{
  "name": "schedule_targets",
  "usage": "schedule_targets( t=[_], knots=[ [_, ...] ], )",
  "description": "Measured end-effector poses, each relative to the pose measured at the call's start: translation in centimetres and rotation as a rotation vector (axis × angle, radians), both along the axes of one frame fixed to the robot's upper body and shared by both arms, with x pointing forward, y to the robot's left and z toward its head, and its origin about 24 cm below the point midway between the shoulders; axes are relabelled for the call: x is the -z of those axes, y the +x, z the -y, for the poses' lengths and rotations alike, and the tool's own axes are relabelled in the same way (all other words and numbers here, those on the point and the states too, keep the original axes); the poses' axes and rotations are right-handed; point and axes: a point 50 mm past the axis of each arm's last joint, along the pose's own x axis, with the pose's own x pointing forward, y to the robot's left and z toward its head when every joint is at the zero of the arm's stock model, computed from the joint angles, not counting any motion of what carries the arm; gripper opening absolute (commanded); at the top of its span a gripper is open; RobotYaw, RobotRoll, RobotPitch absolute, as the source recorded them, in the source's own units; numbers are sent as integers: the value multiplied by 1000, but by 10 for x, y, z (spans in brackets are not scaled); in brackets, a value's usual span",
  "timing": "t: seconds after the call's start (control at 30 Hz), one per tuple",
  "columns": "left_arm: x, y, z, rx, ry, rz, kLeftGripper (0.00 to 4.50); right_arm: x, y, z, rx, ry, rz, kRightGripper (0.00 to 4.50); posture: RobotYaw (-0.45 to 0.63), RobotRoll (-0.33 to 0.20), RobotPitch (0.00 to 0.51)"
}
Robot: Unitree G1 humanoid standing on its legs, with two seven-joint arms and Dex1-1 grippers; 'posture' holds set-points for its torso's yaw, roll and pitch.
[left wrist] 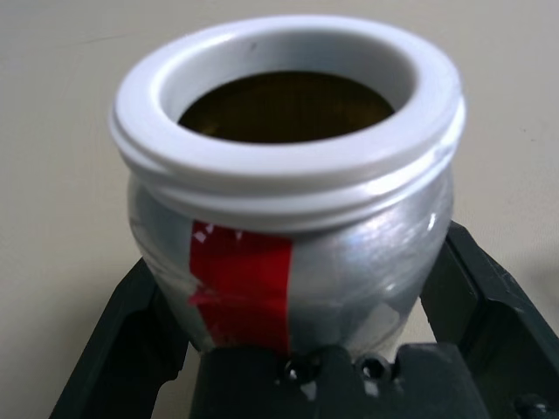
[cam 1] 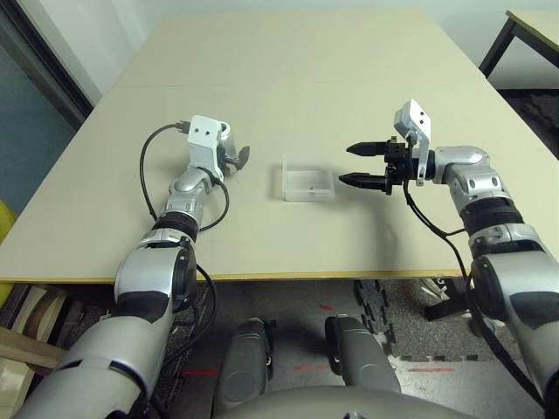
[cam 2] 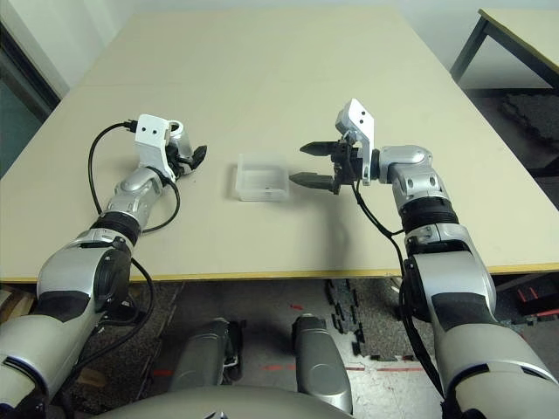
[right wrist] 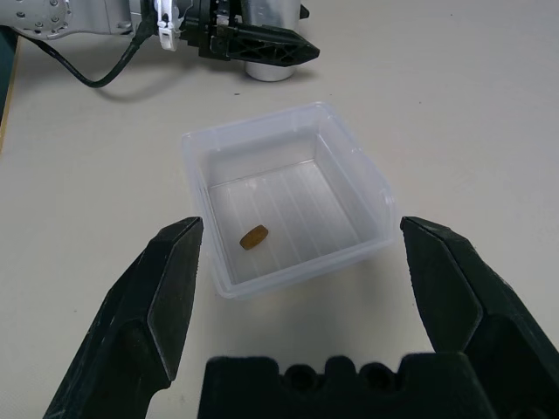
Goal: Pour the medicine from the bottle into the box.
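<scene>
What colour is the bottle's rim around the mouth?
White, above a silver body with a red label patch; the bottle shows best in the left wrist view.

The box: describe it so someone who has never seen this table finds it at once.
On the beige table, look midway between the robot's two grippers. There sits the box, a shallow square tray of clear whitish plastic, with the right gripper open just beside it. Unlike the silver red-labelled bottle at the left gripper, it is see-through and holds one small brown pellet.
</scene>
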Motion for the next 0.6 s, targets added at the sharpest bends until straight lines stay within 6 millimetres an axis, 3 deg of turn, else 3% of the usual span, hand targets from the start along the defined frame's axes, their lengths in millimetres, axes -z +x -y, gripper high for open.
schedule_targets(
  t=[0.6],
  knots=[
    [5, -24, -24, 83, -27, 76, 4482, 1, 0, -1, 2, 5, 4, 4500, -158, 0, 108]
  ],
)
